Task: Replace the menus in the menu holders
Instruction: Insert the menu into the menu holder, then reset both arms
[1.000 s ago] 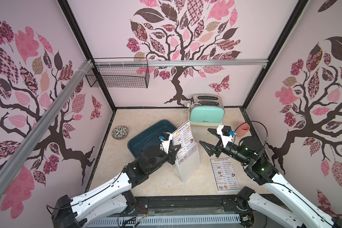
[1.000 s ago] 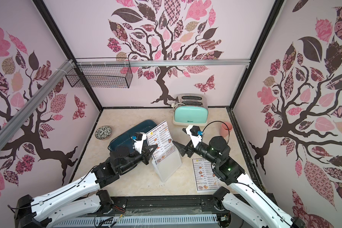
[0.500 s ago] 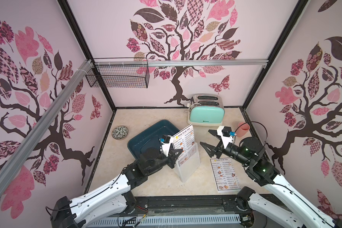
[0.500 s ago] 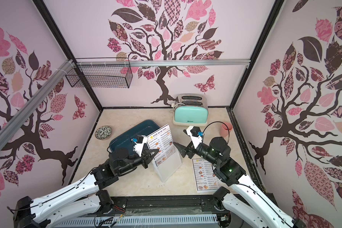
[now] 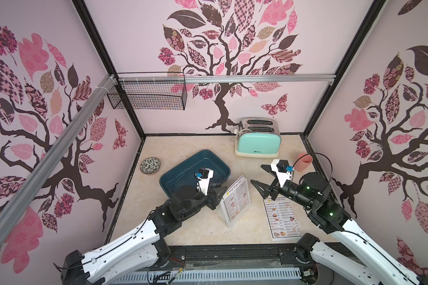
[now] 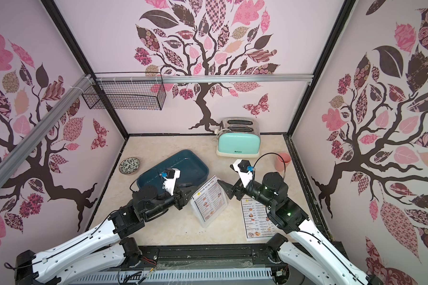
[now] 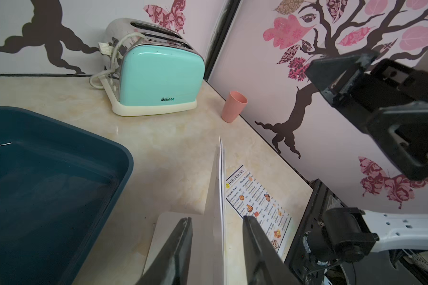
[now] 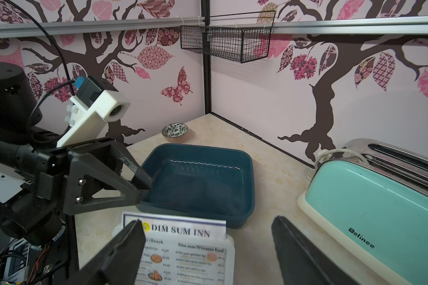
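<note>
Left jaws now parted, releasing "DIM SUM INN" menu (image 5: 235, 200); right jaws wide, empty.

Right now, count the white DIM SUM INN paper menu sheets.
2. One white menu sheet stands in the clear acrylic holder mid-table; the other sheet lies flat, partly under the right arm. More could be hidden.
</note>
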Motion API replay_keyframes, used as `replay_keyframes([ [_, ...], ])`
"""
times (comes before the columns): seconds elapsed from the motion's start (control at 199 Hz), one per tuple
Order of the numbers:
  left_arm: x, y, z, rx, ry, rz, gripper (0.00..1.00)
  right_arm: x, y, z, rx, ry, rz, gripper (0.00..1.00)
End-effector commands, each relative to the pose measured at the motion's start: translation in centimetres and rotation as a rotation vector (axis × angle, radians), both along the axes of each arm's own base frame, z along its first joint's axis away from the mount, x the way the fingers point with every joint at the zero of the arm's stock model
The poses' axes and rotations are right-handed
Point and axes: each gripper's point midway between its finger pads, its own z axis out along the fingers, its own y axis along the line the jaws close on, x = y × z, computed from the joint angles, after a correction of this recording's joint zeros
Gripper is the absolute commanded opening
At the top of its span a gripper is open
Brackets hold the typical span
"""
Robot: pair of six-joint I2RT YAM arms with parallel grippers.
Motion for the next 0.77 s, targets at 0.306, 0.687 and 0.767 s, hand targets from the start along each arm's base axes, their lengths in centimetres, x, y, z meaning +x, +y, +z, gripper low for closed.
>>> replay_keyframes([
  [0.306, 3.1, 4.5, 4.4, 0.108, -0.066, 0.280, 0.37, 1.8, -2.9, -0.6, 0.015, 0.116, -0.216, 0.88],
  [0.687, 6.7, 31.4, -3.4, 0.418, 0.131, 1.191, 0.98, 8.8, -18.7, -13.2, -0.099, 0.312, -1.046, 1.00],
  [0.767, 7.0, 34.3, -7.0, 0.383, 0.147, 1.282, 0.98, 10.5, -23.9, -17.2, -0.015, 0.323, -1.172, 1.00],
])
